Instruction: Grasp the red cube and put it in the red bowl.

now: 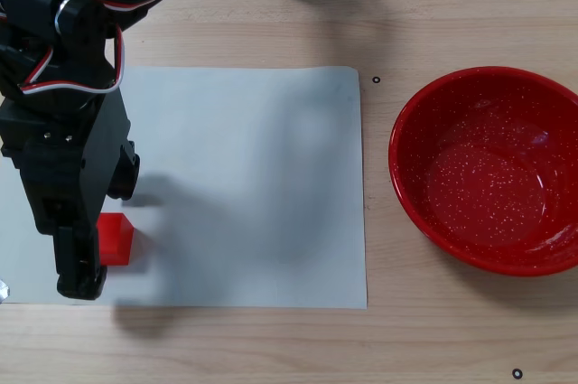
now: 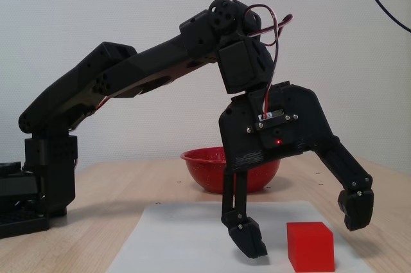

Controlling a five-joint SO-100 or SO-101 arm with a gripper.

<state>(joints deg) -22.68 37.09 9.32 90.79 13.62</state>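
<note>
Pincer (image 2: 302,225) spread wide, empty, hanging low over red cube (image 2: 311,246); fingertips either side of cube, no contact seen. Cube sits on white paper (image 1: 253,185) near its lower left corner in top view, half hidden under arm. Red bowl (image 1: 488,172) on bench (image 1: 433,23), well apart, right of paper

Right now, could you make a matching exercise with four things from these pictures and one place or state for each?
Things:
1. red cube
2. red bowl
3. gripper
4. white paper sheet

Descriptions:
A. lies flat on the wooden table
B. open, straddling the cube
C. empty, beside the paper
D. rests on the paper, not grasped

Pairs: 1-D, 2-C, 3-B, 4-A
</note>
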